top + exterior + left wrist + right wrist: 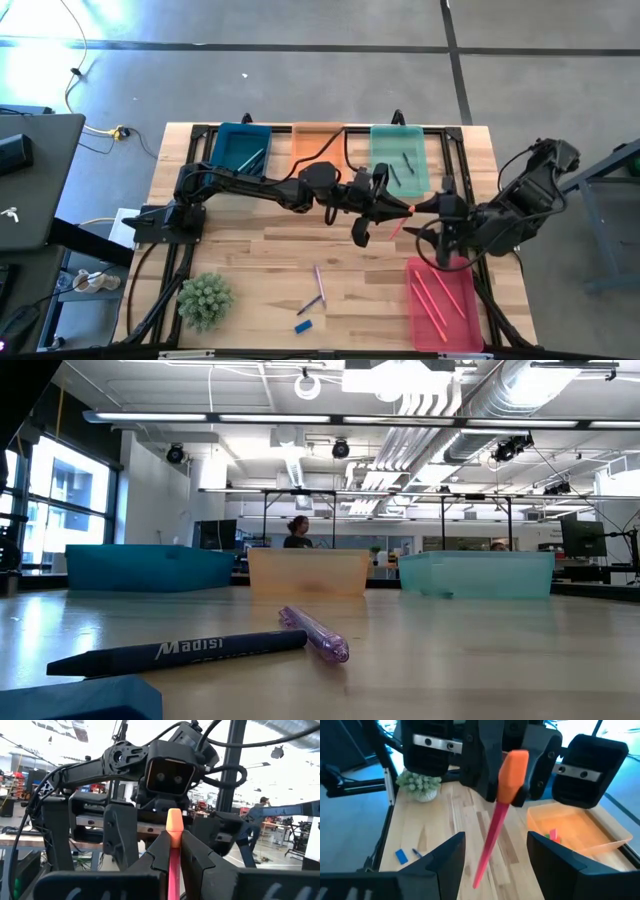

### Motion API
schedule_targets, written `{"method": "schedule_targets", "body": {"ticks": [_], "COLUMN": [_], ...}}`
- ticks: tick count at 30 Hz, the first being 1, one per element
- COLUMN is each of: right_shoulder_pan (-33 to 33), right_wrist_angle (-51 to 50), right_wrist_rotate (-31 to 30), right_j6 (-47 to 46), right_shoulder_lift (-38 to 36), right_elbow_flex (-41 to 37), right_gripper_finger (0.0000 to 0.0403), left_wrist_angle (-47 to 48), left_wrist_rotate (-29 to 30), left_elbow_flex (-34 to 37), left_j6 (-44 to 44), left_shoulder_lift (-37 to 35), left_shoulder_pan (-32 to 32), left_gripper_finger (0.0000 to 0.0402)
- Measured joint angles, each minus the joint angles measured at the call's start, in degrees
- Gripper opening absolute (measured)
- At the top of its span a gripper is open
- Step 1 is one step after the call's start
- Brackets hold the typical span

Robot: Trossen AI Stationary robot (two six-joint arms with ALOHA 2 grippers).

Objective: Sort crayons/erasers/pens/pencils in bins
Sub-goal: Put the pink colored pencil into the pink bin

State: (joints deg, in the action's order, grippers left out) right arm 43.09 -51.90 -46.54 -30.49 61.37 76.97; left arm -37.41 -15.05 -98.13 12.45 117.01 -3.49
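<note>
High view, reading from nine o'clock across to three: a small potted plant (205, 299) sits toward seven o'clock on the table (250, 230); the blue bin (240, 148), orange bin (317, 143) and teal bin (399, 158) line the twelve o'clock edge, the blue and teal each already carrying thin sticks; near six o'clock lie two loose pens (316, 288) and a blue eraser (303, 325), not yet sorted; the pink bin (445, 303) at five o'clock holds several pink sticks.

At centre the left gripper (383, 210) is clamped on a pink pencil (173, 855) with an orange eraser tip, its fingers (161, 851) pinching the shaft so the tip points up; the left wrist view shows this plainly. The right gripper (432, 238) stands just beside it toward three o'clock, fingers (445, 855) part open and not yet closed on anything, the pencil (496, 827) angled down toward the gap; by the look of it this is a handover, since the pink bin lies on the right arm's side of the table.

The right wrist view also shows green and pink-red erasers (551, 835) lying in the orange bin (580, 832).
</note>
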Motion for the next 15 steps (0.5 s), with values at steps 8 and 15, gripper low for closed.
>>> {"method": "schedule_targets", "body": {"ticks": [8, 15], "right_shoulder_pan": [-0.4, -0.8], "right_wrist_angle": [0.8, 0.8], "right_wrist_rotate": [-2.8, -2.7], "right_j6": [-2.9, -4.6], "right_shoulder_lift": [3.4, 5.1], "right_elbow_flex": [0.0, 0.0], "right_gripper_finger": [0.0200, 0.0123], "left_wrist_angle": [0.0, 0.0], "left_wrist_rotate": [0.0, 0.0], "left_elbow_flex": [0.0, 0.0], "left_j6": [0.0, 0.0], "left_shoulder_lift": [0.0, 0.0], "left_shoulder_pan": [0.0, 0.0], "left_gripper_finger": [0.0010, 0.0010]}}
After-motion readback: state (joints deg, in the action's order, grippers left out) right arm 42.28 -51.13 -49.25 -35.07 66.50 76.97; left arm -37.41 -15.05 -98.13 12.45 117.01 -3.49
